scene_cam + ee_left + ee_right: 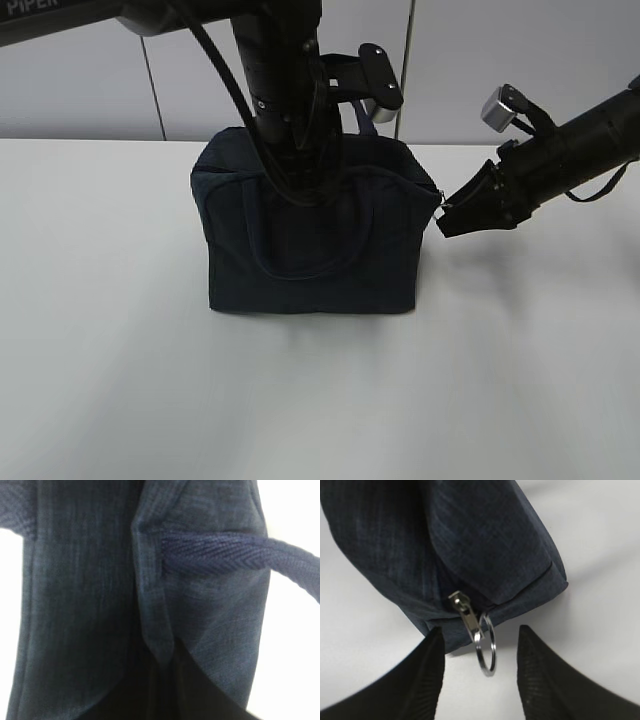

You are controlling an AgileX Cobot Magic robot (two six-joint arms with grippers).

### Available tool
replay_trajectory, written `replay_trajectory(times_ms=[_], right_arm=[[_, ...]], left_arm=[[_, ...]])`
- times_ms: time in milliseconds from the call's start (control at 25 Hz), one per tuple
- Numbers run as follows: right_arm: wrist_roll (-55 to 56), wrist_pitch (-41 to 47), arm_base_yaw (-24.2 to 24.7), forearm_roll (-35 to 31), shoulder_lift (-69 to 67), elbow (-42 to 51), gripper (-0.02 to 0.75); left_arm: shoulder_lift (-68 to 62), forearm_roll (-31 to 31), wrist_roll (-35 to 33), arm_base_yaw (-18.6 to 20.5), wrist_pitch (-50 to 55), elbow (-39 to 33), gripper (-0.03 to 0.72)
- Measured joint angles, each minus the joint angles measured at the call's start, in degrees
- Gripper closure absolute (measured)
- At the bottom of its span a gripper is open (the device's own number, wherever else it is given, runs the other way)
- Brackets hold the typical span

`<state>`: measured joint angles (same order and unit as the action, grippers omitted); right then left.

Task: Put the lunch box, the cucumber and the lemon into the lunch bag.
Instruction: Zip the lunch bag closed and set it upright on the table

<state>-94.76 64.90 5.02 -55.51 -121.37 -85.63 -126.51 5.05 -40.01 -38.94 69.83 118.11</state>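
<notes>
The right gripper (480,652) stood open, its 2 fingers (427,680) either side of the zip's metal ring pull (486,649) without touching it. The left gripper, hidden behind the fabric, was shut over the top of the lunch bag (310,250). The bag sat upright on a white table (120,380) before a pale panelled wall (80,90), one handle (240,555) looping free

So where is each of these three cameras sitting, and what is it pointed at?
Exterior view: in front of the table, looking down at a slant at the lunch bag; both arms show, right gripper at the bag's end.
Left wrist view: pressed close against the bag's fabric and handle; no gripper visible.
Right wrist view: faces the ring pull, between two open black fingers.
Shared: all see the bag.
</notes>
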Motion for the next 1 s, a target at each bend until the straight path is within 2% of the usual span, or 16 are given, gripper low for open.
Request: replay_trajectory(times_ms=[320, 560, 760, 1000], right_arm=[[0.0, -0.25, 0.0, -0.57, 0.0, 0.0, 0.389], [-0.09, -0.27, 0.0, -0.65, 0.0, 0.0, 0.461], [-0.09, -0.27, 0.0, -0.65, 0.0, 0.0, 0.488], [-0.09, -0.37, 0.0, -0.65, 0.0, 0.0, 0.566]], left_arm=[[0.0, -0.32, 0.0, 0.0, 0.05, 0.0, 0.695], [0.0, -0.65, 0.0, 0.0, 0.05, 0.0, 0.695], [0.0, -0.9, 0.0, 0.0, 0.05, 0.0, 0.695], [0.0, -0.99, 0.0, 0.0, 0.05, 0.0, 0.695]])
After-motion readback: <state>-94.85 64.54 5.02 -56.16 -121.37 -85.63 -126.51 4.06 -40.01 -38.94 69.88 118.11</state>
